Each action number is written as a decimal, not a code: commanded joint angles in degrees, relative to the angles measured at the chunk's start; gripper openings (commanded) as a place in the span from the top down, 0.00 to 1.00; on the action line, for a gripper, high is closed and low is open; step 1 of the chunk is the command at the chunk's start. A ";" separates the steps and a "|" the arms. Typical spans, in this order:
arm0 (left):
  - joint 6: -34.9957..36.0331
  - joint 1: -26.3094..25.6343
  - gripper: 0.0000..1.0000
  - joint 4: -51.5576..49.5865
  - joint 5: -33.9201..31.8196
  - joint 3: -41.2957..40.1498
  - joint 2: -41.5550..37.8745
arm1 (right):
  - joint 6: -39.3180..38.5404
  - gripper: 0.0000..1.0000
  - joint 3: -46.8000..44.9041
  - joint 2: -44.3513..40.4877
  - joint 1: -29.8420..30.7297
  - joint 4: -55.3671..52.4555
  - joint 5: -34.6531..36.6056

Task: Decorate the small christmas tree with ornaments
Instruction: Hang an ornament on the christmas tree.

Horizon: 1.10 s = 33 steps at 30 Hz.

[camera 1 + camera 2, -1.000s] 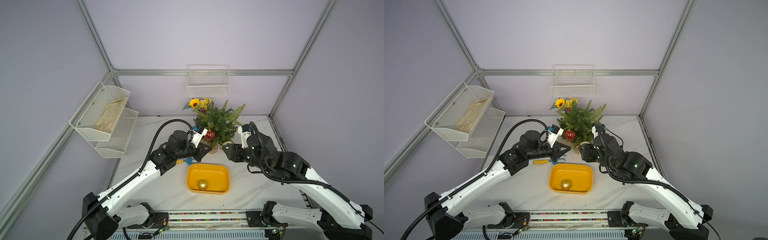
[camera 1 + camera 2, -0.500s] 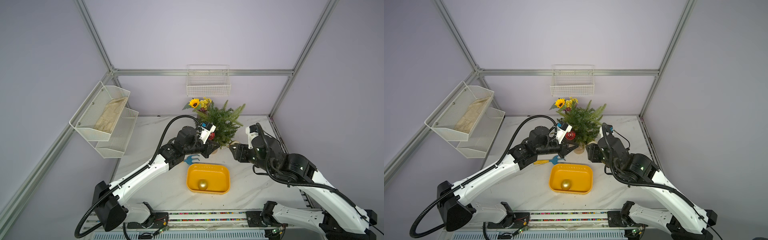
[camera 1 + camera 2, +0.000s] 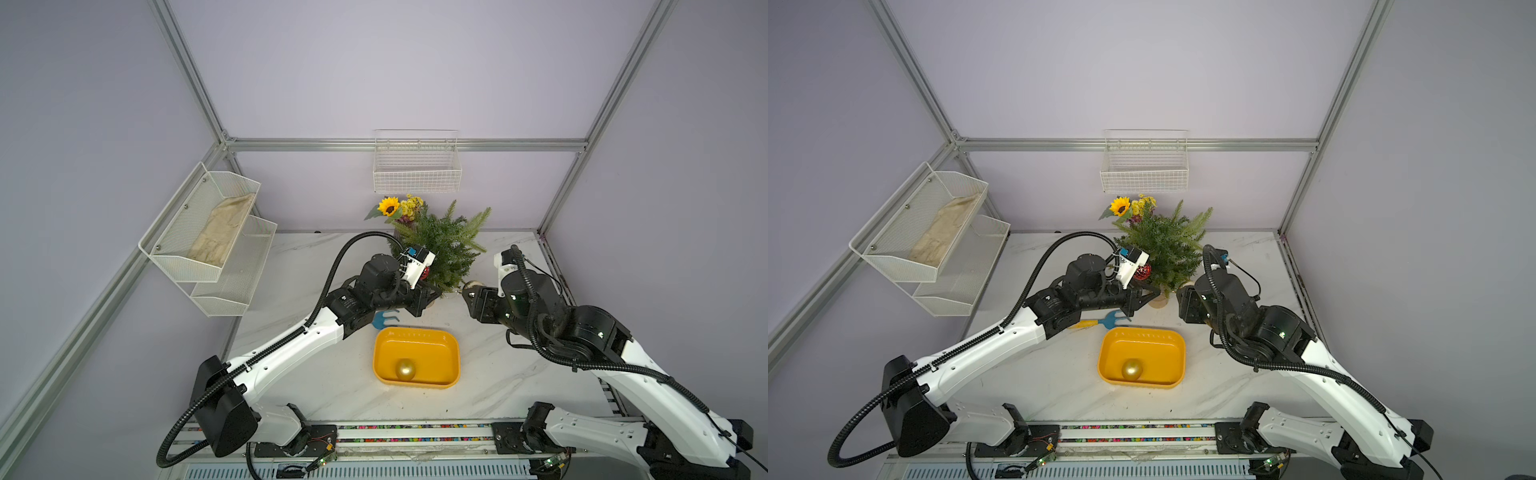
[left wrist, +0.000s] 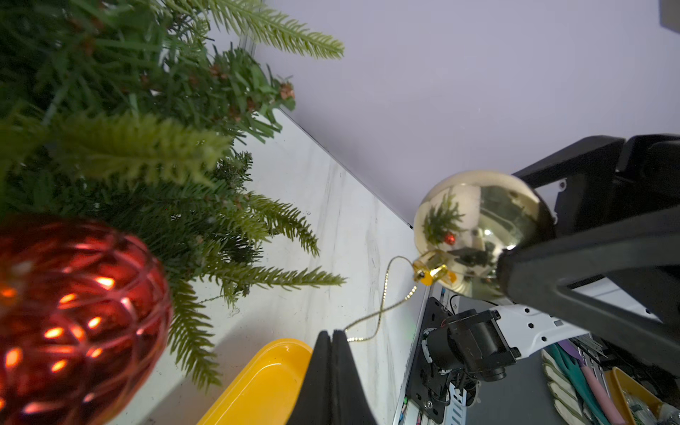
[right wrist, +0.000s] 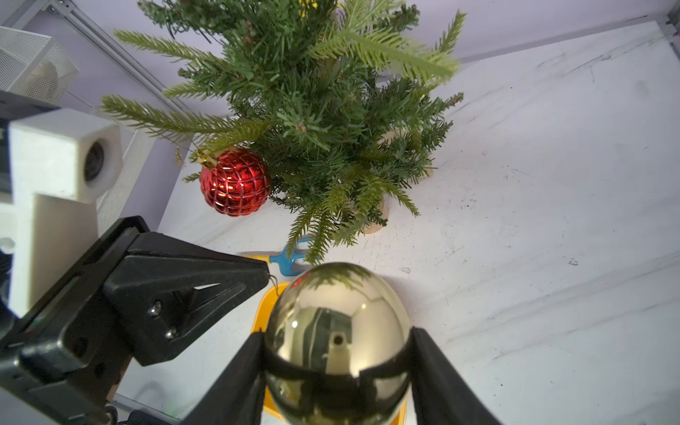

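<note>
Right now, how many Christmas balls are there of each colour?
Red faceted bauble, on the small green christmas tree: 1
Shiny mirror-like gold bauble, in the right gripper: 1
Matte gold bauble, in the yellow plastic tray: 1
Total: 3

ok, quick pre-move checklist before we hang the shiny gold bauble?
1. Hold: right gripper clamps the shiny gold bauble - ok.
2. Cord: left gripper shut on the gold cord - ok.
3. Cord loop open wide enough for a branch - cannot tell.
4. The small christmas tree stands upright - ok.
5. The red bauble hangs on a branch - ok.
6. The matte gold bauble sits in the yellow tray - ok.
</note>
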 commanded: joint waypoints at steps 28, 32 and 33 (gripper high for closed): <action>-2.17 -0.19 1.00 1.11 -3.52 7.39 3.69 | -6.07 0.44 -1.18 4.90 -7.44 4.56 -4.97; -2.17 -0.20 1.00 0.76 -4.59 7.28 3.52 | -6.14 0.44 -2.16 4.79 -7.88 4.90 -5.34; -2.25 -0.28 1.00 0.64 -4.83 7.22 3.48 | -6.24 0.44 -2.54 4.74 -8.08 5.04 -5.47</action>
